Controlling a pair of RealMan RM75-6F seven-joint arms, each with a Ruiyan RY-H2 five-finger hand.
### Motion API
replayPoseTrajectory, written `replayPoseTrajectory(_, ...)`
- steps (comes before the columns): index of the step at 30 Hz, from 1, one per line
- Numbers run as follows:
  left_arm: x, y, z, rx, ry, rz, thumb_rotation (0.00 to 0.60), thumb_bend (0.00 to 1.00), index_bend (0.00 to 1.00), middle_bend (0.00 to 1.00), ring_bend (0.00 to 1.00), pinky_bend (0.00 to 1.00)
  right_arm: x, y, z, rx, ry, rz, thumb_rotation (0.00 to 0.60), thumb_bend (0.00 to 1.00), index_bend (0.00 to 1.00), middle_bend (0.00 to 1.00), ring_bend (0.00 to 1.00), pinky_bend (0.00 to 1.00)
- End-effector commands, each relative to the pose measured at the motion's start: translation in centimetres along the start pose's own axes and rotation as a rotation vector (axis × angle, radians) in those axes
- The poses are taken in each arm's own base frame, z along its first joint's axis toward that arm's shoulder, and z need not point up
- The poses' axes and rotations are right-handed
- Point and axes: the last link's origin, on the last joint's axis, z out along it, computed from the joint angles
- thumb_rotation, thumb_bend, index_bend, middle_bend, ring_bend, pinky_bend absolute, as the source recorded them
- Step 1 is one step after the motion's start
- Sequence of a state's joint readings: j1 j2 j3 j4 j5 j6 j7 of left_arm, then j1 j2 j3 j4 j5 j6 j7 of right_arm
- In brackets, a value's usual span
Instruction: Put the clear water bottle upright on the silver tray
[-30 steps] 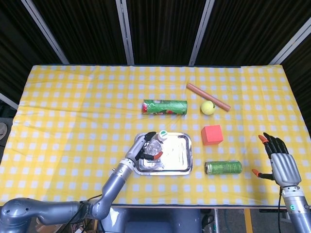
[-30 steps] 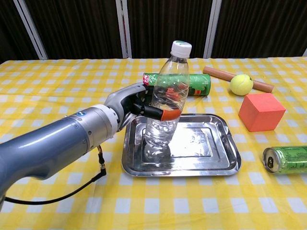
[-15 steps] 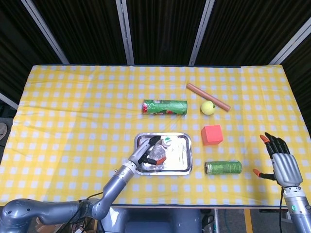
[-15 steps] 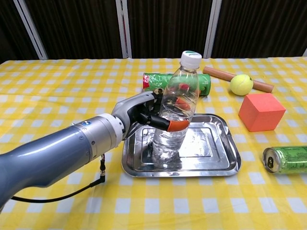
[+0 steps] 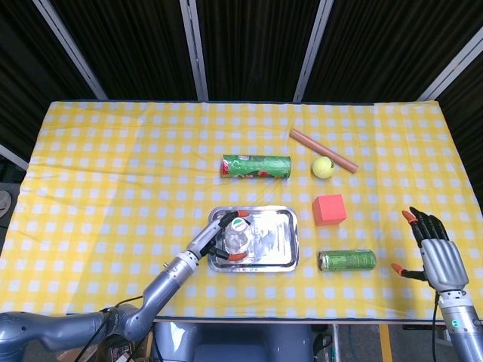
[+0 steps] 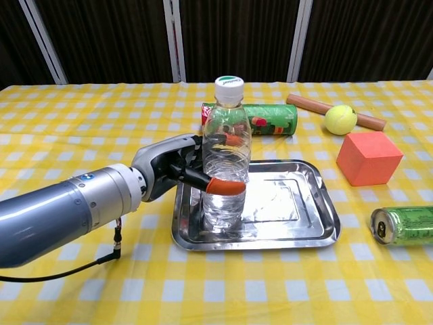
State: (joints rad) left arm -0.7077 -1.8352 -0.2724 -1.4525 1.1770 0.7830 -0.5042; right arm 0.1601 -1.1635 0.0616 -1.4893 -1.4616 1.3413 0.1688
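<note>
Clear water bottle (image 6: 224,169) upright on silver tray (image 6: 298,227), left hand (image 6: 177,169) open around it

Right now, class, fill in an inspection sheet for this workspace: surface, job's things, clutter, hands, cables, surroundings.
Surface: yellow checked tablecloth.
Job's things: clear water bottle upright on the silver tray, at its left end.
Clutter: green tube, wooden rod and tennis ball beyond the tray; red cube and green can to its right.
Hands: left hand open around the bottle; right hand open, over the table's right end.
Cables: black cable under the left arm.
Surroundings: dark curtains behind.
</note>
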Motion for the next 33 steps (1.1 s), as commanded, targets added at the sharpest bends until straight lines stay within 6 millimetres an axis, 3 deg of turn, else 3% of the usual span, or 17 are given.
replayPoseTrajectory(1,0.4,-0.4,-0.3,-0.002,-0.01,0.027,0.6,0.18,0.12,0.19,0.0,0.0,0.0,0.0,0.0,-0.001,-0.001,-0.001,0.6,0.05,0.01,0.0,0.0,0.0)
replayPoseTrajectory(6,0.5,0.0,-1.0,-0.021,-0.034,0.035,0.6,0.18,0.07,0.16,0.0,0.0,0.0,0.0,0.0,-0.004,0.001,0.0,0.6,0.05,0.01,0.0,0.0,0.0)
replayPoseTrajectory(10,1.7,0.3,-3.8,-0.034,-0.053,0.074,0.6,0.18,0.06,0.15,0.0,0.0,0.1,0.0,-0.1,-0.003,0.003,0.003,0.6,0.05,0.01,0.0,0.0,0.0)
replayPoseTrajectory(13,3.9,0.4,-7.1,-0.041,-0.014,0.087,0.6,0.18,0.08,0.15,0.0,0.0,0.1,-0.1,-0.2,0.002,0.005,0.007,0.6,0.05,0.01,0.0,0.0,0.0)
replayPoseTrajectory(16,7.8,-0.1,-11.3,-0.031,0.111,0.141,0.6,0.18,0.15,0.16,0.0,0.0,0.2,-0.2,-0.2,0.006,0.008,0.01,0.6,0.05,0.01,0.0,0.0,0.0)
replayPoseTrajectory(18,10.8,-0.8,-13.9,-0.012,0.217,0.221,0.6,0.18,0.18,0.18,0.0,0.0,0.2,-0.3,-0.2,0.009,0.009,0.011,0.6,0.05,0.01,0.0,0.0,0.0)
replayPoseTrajectory(24,16.6,-2.2,-19.6,0.062,0.488,0.514,0.6,0.2,0.23,0.18,0.0,0.0,0.1,-0.6,-0.2,0.019,0.006,0.008,0.6,0.05,0.01,0.0,0.0,0.0)
replayPoseTrajectory(29,19.0,-3.7,-23.2,0.159,0.668,0.862,0.6,0.21,0.24,0.15,0.0,0.0,0.2,-0.6,0.3,0.034,0.036,-0.009,0.6,0.05,0.01,0.0,0.0,0.0)
replayPoseTrajectory(33,18.9,-4.2,-25.1,0.159,0.738,0.943,0.6,0.21,0.24,0.15,0.0,0.0,0.1,-0.3,0.4,0.039,0.058,-0.032,0.6,0.05,0.01,0.0,0.0,0.0)
